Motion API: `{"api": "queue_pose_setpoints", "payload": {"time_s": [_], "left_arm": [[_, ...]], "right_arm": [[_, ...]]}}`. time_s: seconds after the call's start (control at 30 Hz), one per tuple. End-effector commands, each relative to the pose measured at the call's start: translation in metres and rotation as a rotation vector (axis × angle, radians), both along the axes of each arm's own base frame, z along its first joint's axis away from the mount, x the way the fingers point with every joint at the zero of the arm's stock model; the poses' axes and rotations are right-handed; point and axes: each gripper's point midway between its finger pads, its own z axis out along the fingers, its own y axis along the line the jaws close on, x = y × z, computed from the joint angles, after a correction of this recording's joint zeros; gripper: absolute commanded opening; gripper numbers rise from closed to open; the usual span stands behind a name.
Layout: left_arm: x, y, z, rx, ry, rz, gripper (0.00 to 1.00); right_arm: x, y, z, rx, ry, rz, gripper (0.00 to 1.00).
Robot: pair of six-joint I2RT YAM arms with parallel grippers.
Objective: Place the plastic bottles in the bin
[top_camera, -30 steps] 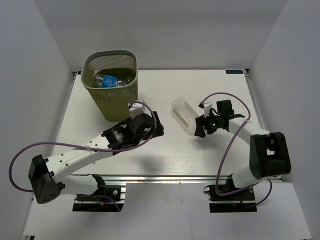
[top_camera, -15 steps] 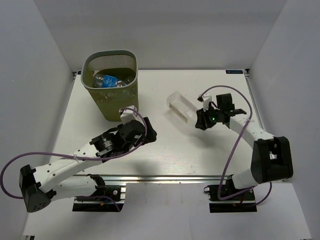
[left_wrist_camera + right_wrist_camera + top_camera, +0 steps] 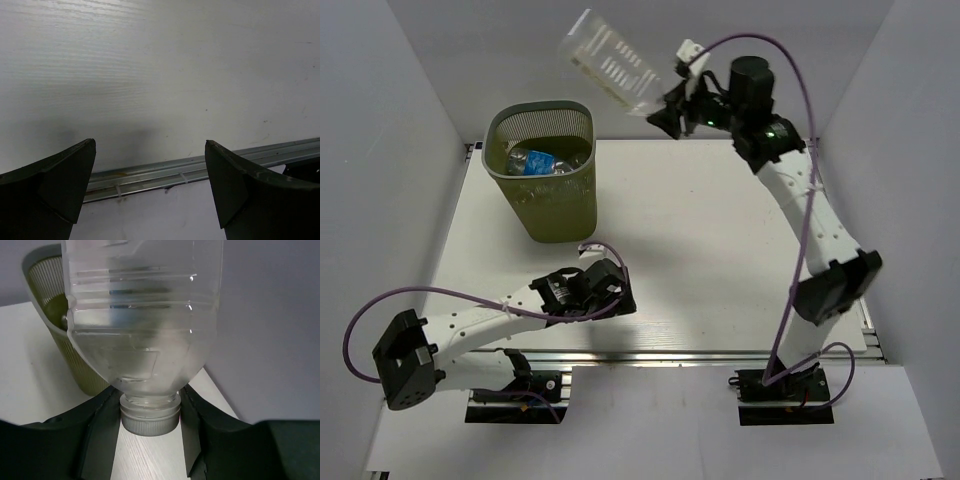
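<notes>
White table (image 3: 720, 260) no longer bears the big clear bottle (image 3: 615, 62), which the right gripper (image 3: 667, 108), clamped on its neck, has lifted high beside the bin (image 3: 555, 215) (other bottles (image 3: 542, 160) already inside), nearly ready to drop, while the left gripper (image 3: 150, 147) gapes empty.

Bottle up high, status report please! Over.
Right gripper shut on squarish clear bottle at its neck, high up, right of green bin. Left gripper open, empty, low over table. Nothing blocking the bin's mouth.

Nothing legible. Label on the blue-labelled bottle (image 3: 532, 160) inside the bin (image 3: 545, 215): too small.
</notes>
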Motion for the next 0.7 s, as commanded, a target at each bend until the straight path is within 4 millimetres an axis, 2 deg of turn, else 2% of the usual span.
{"api": "queue_pose_setpoints", "payload": {"time_s": [0.0, 0.03, 0.07, 0.1, 0.13, 0.17, 0.2, 0.23, 0.27, 0.3, 0.37, 0.4, 0.47, 0.5, 0.57, 0.63, 0.67], "left_arm": [[0.001, -0.014, 0.009, -0.079, -0.016, -0.009, 1.00], [0.001, -0.014, 0.009, -0.079, -0.016, -0.009, 1.00], [-0.002, -0.015, 0.010, -0.089, -0.022, -0.018, 1.00], [-0.003, -0.013, 0.010, -0.093, -0.025, -0.018, 1.00], [-0.003, -0.013, 0.010, -0.093, -0.025, -0.018, 1.00], [-0.003, -0.010, 0.009, -0.090, -0.032, -0.013, 1.00], [-0.004, -0.008, 0.008, -0.090, -0.032, -0.013, 1.00], [-0.004, -0.008, 0.011, -0.105, -0.036, -0.006, 1.00], [-0.005, -0.006, 0.008, -0.098, -0.031, -0.006, 1.00], [-0.005, -0.004, 0.007, -0.095, -0.038, -0.001, 1.00], [-0.006, -0.002, 0.006, -0.100, -0.035, 0.007, 1.00], [-0.006, -0.002, 0.008, -0.108, -0.040, 0.007, 1.00], [-0.007, 0.000, 0.007, -0.108, -0.040, 0.007, 1.00], [-0.007, 0.000, 0.007, -0.108, -0.040, 0.007, 1.00], [-0.006, 0.001, 0.007, -0.104, -0.046, 0.012, 1.00], [-0.006, 0.001, 0.007, -0.104, -0.046, 0.012, 1.00], [-0.005, -0.001, 0.008, -0.112, -0.051, 0.012, 1.00]], "right_arm": [[0.005, 0.049, -0.001, -0.001, 0.030, 0.066, 0.00], [-0.002, 0.065, 0.016, 0.028, -0.008, 0.080, 0.00], [0.008, 0.079, 0.008, 0.042, 0.002, 0.080, 0.00], [0.004, 0.093, 0.015, 0.068, -0.028, 0.094, 0.00], [0.008, 0.097, 0.015, 0.082, -0.038, 0.079, 0.00], [0.012, 0.105, 0.002, 0.089, -0.004, 0.078, 0.00], [0.006, 0.119, 0.015, 0.128, -0.055, 0.103, 0.00], [0.009, 0.126, 0.010, 0.130, -0.049, 0.098, 0.00], [0.009, 0.129, 0.019, 0.154, -0.062, 0.091, 0.00], [0.003, 0.143, 0.018, 0.163, -0.065, 0.114, 0.00], [0.005, 0.152, 0.014, 0.166, -0.061, 0.115, 0.01], [-0.003, 0.166, 0.012, 0.164, -0.067, 0.136, 0.11], [-0.003, 0.172, 0.007, 0.158, -0.065, 0.131, 0.34], [-0.004, 0.177, -0.002, 0.142, -0.059, 0.129, 0.55], [-0.005, 0.180, -0.005, 0.138, -0.060, 0.131, 0.62], [-0.004, 0.184, -0.011, 0.127, -0.056, 0.125, 0.76], [-0.003, 0.184, -0.013, 0.128, -0.051, 0.118, 0.78]]}}
